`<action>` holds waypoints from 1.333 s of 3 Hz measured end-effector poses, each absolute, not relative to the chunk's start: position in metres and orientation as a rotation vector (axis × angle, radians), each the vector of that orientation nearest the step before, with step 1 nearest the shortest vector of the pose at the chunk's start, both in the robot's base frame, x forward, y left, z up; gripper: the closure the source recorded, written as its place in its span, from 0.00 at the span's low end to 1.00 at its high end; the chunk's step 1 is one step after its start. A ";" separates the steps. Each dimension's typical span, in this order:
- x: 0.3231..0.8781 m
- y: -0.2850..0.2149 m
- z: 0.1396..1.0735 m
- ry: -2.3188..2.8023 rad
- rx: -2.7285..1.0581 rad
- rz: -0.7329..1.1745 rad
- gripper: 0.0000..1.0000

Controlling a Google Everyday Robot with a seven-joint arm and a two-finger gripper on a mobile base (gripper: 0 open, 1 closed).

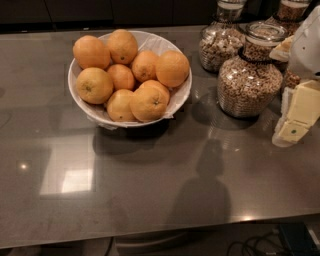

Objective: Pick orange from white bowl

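Note:
The white bowl point(80, 97) stands on the grey countertop at the back left, lined with crinkled white paper and heaped with several oranges. The orange point(172, 68) is a large, smooth, deep orange fruit on the right side of the heap, against the bowl's right rim. A yellower orange with a dark stem dot point(94, 85) lies at the left. One with a star-like stem mark point(148, 103) lies at the front. My gripper point(296, 119) is at the right edge of the view, above the counter, well to the right of the bowl and lower than the jars' lids. It holds nothing that I can see.
Glass cereal jars stand between the bowl and my gripper: a large one point(249, 82) right beside the gripper, another point(220, 45) behind it, a third point(291, 15) at the back right. The counter's front edge point(150, 235) runs along the bottom, with cables below.

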State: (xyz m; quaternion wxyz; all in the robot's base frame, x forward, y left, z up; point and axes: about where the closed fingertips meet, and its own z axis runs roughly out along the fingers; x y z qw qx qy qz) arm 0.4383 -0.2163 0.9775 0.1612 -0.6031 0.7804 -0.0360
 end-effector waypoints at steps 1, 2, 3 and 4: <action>0.438 -0.216 0.977 2.228 -1.722 -0.103 0.00; 0.447 -0.195 0.975 2.195 -1.684 -0.022 0.00; 0.459 -0.158 0.980 2.112 -1.686 0.034 0.00; 0.467 -0.133 0.993 2.014 -1.688 0.065 0.00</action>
